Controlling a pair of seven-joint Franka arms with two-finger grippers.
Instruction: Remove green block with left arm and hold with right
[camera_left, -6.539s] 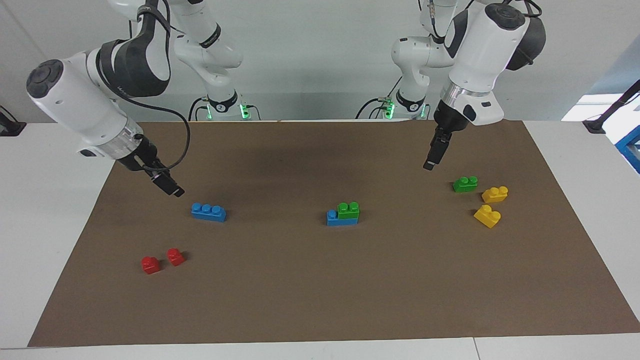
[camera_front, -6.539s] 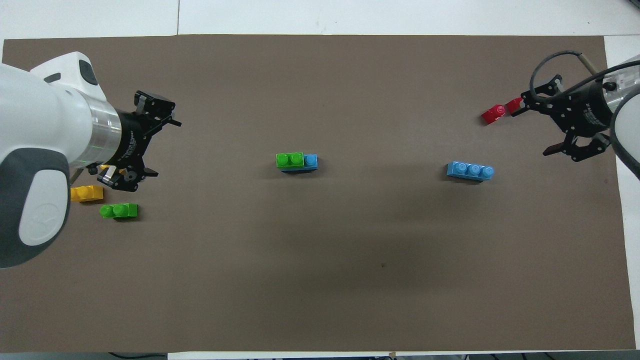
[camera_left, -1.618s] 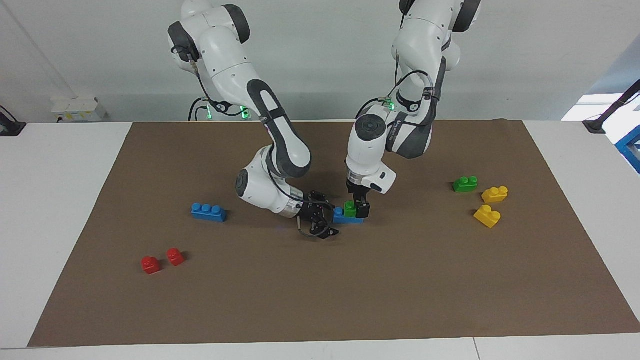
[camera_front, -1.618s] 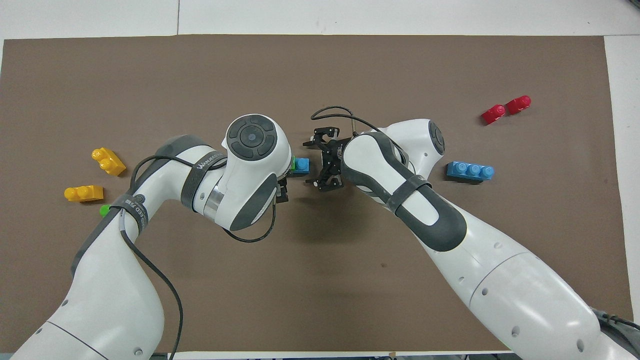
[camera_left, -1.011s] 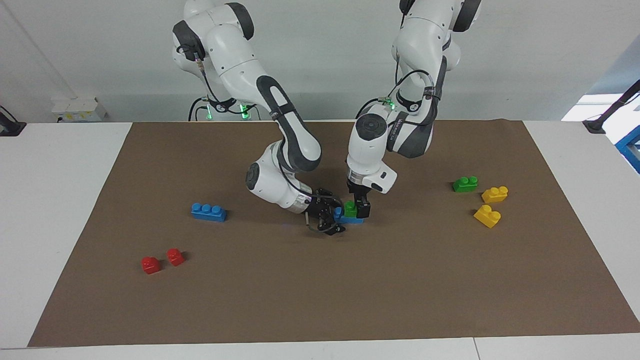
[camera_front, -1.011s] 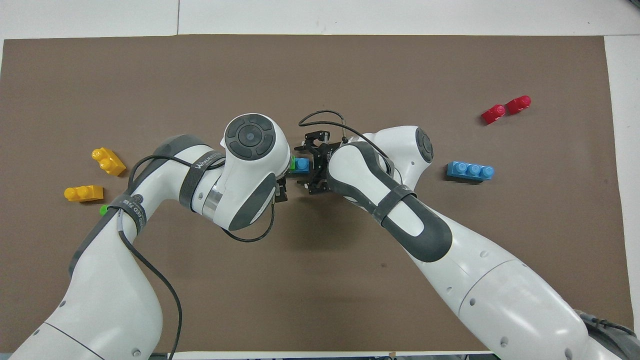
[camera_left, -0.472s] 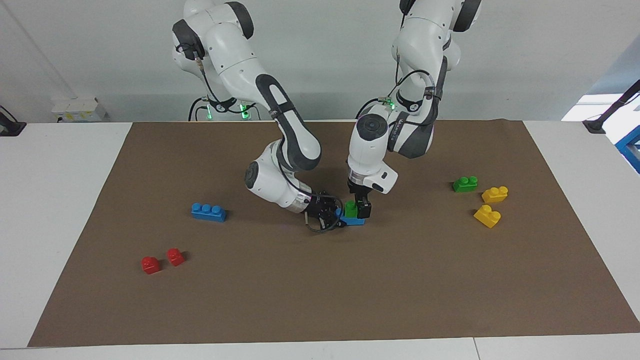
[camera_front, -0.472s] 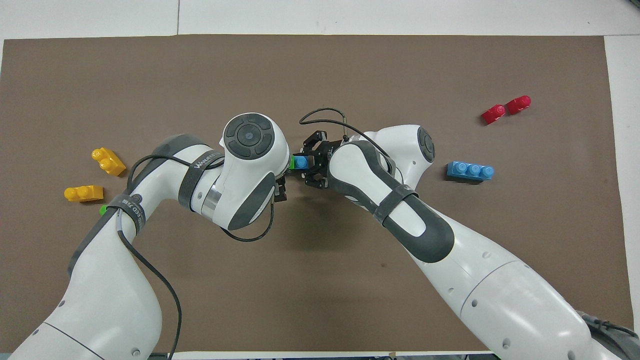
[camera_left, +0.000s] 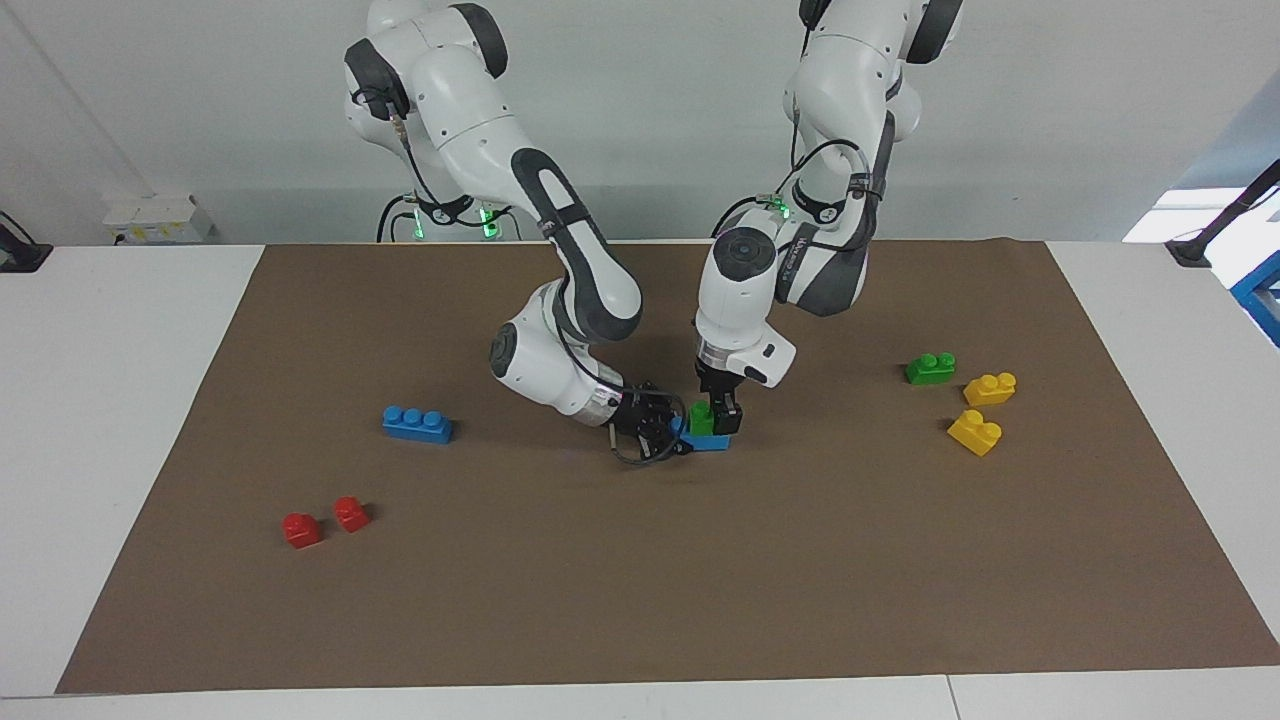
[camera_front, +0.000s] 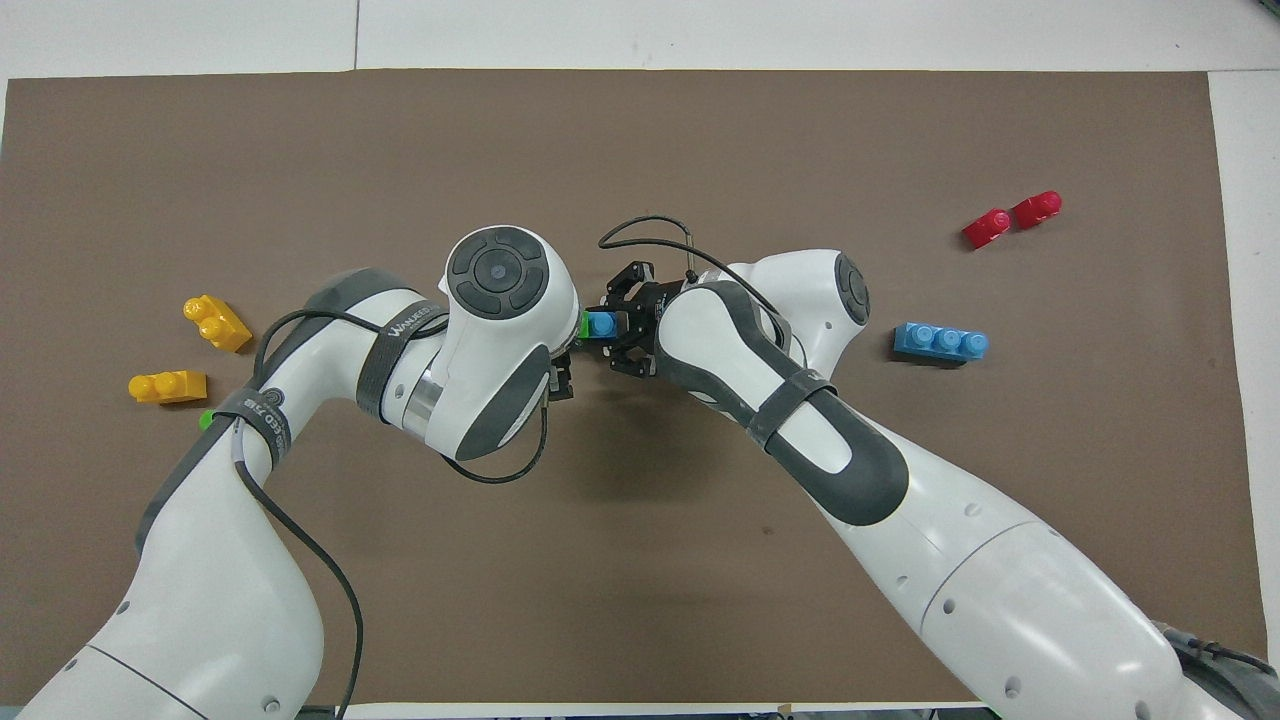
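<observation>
Brown matting covers the table (camera_left: 640, 600). At frame centre in the facing view, the green block (camera_left: 701, 418) sits on a blue brick (camera_left: 712, 441). Coming down from above, the left gripper (camera_left: 722, 415) is at the green block; whether its fingers are clamped I cannot tell. Reaching in low, the right gripper (camera_left: 668, 437) is clamped on the blue brick's end (camera_front: 601, 326)

Two high cameras, half a turn apart

You face the robots from across the table (camera_left: 100, 400) in one view; in the other you look steeply down from above their end. Both take in the whole brown mat (camera_left: 640, 580) (camera_front: 640, 150), with both arms meeting mid-mat.
</observation>
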